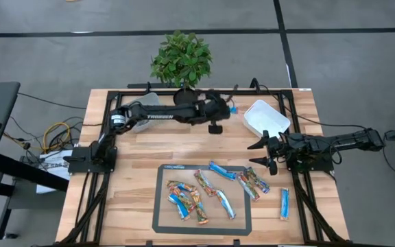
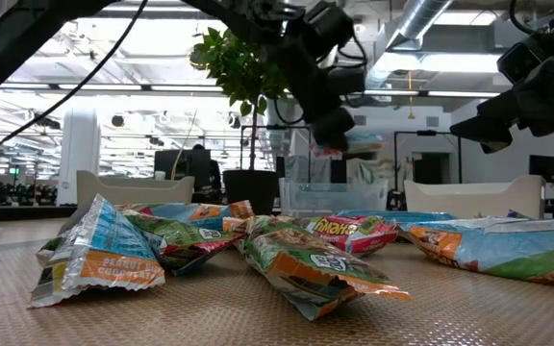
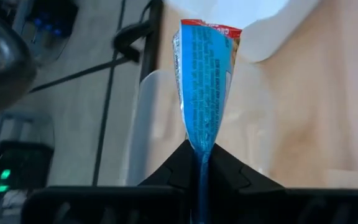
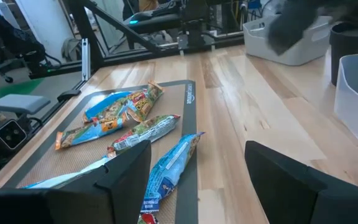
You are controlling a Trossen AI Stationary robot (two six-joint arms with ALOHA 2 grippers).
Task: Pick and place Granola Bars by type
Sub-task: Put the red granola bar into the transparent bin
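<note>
Presently, status: sorting under way, most stock not yet moved.
Left gripper: jaws clamped on the lower end of one blue-backed bar, which stands up from them; in the high view this gripper hangs over the far middle of the tabletop, near the potted plant.
Carried bar: held clear of the tabletop, with a clear tub below and beyond it in the left wrist view.
Right gripper: jaws apart, holding nothing, hovering just beside the white tub and above the right edge of the dark mat.
Granola Bars: the remainder lie loose on the mat, several overlapping; one blue bar lies off the mat to the right.
Risk one: the grip takes only the wrapper's crimped end, so in my judgement the bar may swing or slip out before release, landing outside the tub.
Risk two: release while off-centre could leave the bar on the tub rim.
Risk three: overlapping bars on the mat may cause the right jaws to lift two at once or mix the types.
Risk four: both arms work near the far tubs, so paths could cross.
</note>
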